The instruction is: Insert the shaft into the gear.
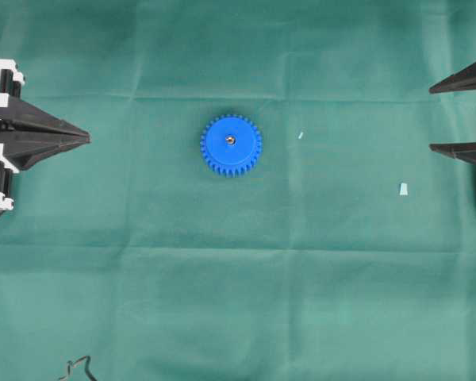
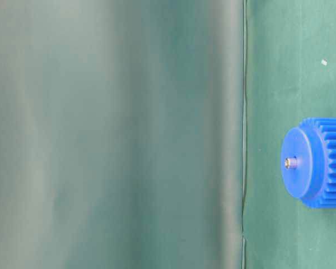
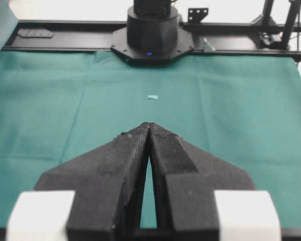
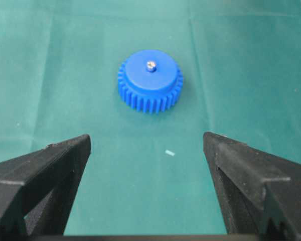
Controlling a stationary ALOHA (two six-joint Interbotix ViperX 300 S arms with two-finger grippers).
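Observation:
The blue toothed gear (image 1: 231, 144) lies flat in the middle of the green cloth. The shaft (image 1: 231, 140) stands in its centre hole, a small shiny tip poking up, also visible as the shaft (image 4: 150, 65) in the gear (image 4: 150, 81) and the shaft (image 2: 289, 163) in the gear (image 2: 316, 162). My left gripper (image 1: 87, 139) rests at the left edge, far from the gear, shut with nothing between its fingertips (image 3: 145, 129). My right gripper (image 1: 431, 117) is at the right edge, open wide and empty, its fingers (image 4: 65, 160) pointing at the gear from a distance.
Two pale scraps lie on the cloth right of the gear: a tiny one (image 1: 300, 135) and a larger one (image 1: 403, 188). The other arm's black base (image 3: 151, 30) stands at the table's far end in the left wrist view. A dark cable end (image 1: 78, 367) pokes in at the front edge.

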